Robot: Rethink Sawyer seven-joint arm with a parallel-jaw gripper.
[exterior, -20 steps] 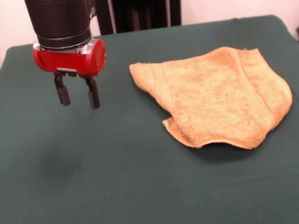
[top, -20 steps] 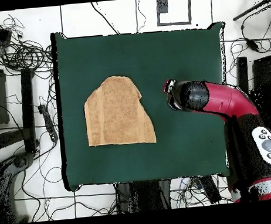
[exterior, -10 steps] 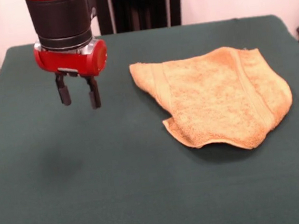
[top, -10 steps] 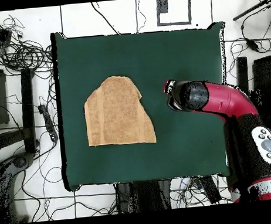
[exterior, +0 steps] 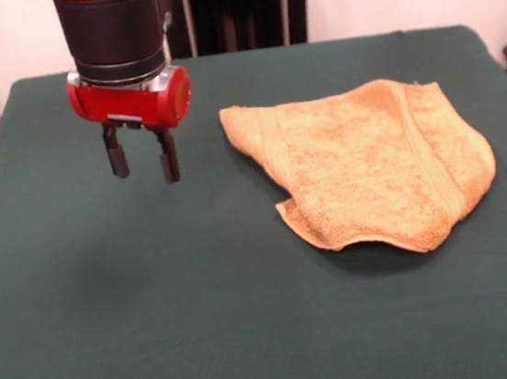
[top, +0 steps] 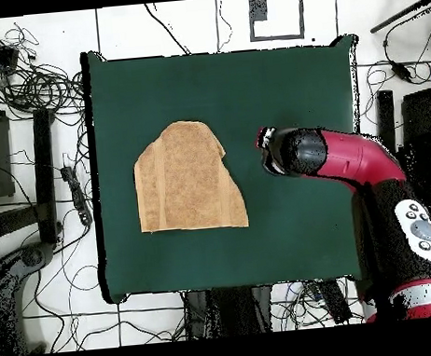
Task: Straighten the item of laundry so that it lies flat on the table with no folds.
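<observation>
a robotics lab: a green-clothed table (top: 286,86) on a white tiled floor (top: 196,23) strewn with tangled cables (top: 33,84) and black equipment stands (top: 46,172).

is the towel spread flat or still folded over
Folded, not spread. The towel has an irregular outline rather than a rectangle, and one corner is doubled over along a diagonal edge on the side toward the tool, which hangs apart from it.

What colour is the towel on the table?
Mustard, golden-orange towel; the front view shows it best.
</observation>
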